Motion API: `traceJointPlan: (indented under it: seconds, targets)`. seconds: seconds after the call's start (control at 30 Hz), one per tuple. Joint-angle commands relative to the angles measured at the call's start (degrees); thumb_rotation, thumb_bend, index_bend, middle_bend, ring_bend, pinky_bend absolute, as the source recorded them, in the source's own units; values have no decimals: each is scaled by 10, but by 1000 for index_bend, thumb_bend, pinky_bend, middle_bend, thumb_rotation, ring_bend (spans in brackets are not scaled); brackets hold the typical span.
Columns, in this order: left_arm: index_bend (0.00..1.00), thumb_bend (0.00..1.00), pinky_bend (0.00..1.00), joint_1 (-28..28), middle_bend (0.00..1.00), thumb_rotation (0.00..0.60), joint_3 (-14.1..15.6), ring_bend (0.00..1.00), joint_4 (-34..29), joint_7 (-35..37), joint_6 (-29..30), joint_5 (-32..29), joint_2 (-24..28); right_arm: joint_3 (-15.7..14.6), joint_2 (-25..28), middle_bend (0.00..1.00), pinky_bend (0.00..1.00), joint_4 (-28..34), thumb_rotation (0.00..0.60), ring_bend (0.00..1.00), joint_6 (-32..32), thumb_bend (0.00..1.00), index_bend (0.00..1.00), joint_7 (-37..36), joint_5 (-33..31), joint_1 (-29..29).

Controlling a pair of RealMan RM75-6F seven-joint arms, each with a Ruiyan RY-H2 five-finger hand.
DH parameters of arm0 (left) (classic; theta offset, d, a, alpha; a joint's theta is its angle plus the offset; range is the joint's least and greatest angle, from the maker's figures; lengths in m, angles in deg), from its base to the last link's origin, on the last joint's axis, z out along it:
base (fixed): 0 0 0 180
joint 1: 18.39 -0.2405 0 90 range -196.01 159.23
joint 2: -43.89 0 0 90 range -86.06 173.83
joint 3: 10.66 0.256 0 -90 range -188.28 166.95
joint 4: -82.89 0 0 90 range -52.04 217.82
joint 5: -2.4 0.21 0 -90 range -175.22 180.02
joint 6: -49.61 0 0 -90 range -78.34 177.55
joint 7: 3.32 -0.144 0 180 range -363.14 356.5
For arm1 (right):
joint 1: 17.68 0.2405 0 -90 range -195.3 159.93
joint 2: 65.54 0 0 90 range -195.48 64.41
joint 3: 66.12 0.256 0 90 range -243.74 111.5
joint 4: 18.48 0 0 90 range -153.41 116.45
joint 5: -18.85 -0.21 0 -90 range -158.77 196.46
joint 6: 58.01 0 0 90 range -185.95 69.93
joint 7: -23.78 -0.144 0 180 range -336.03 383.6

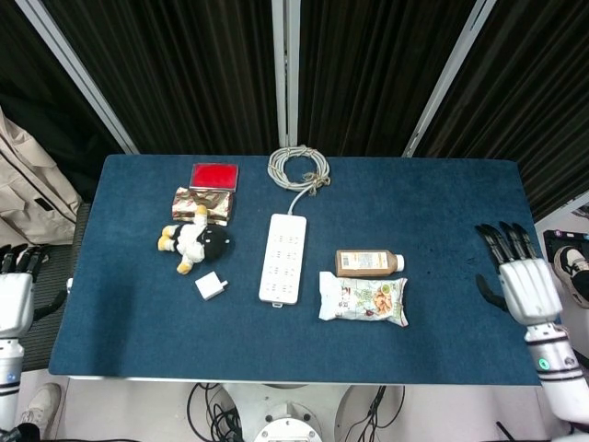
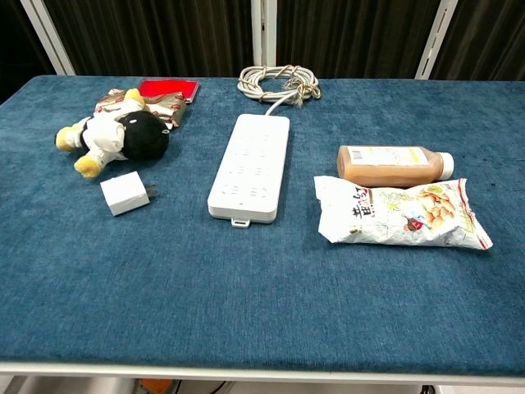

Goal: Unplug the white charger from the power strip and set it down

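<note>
The white charger (image 1: 211, 285) (image 2: 125, 193) lies flat on the blue table, left of the white power strip (image 1: 283, 258) (image 2: 249, 167) and just in front of a plush toy. No plug sits in the strip. My left hand (image 1: 14, 299) hangs off the table's left edge, fingers apart and empty. My right hand (image 1: 523, 284) is above the table's right end, fingers spread, holding nothing. Neither hand shows in the chest view.
A black-and-white plush toy (image 1: 196, 243) lies behind the charger, with a snack pack (image 1: 202, 203) and red box (image 1: 213, 176) beyond. The strip's coiled cord (image 1: 298, 168) lies at the back. A brown bottle (image 1: 368, 263) and snack bag (image 1: 363, 298) lie right of the strip.
</note>
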Motion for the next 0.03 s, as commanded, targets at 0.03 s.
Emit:
traceJointPlan:
  seconds: [0.03]
  targets:
    - [205, 172, 119, -20, 236, 600, 11, 126, -21, -20, 20, 16, 3, -25, -2, 96, 0, -1, 600, 0, -62, 327, 0, -21, 24, -67]
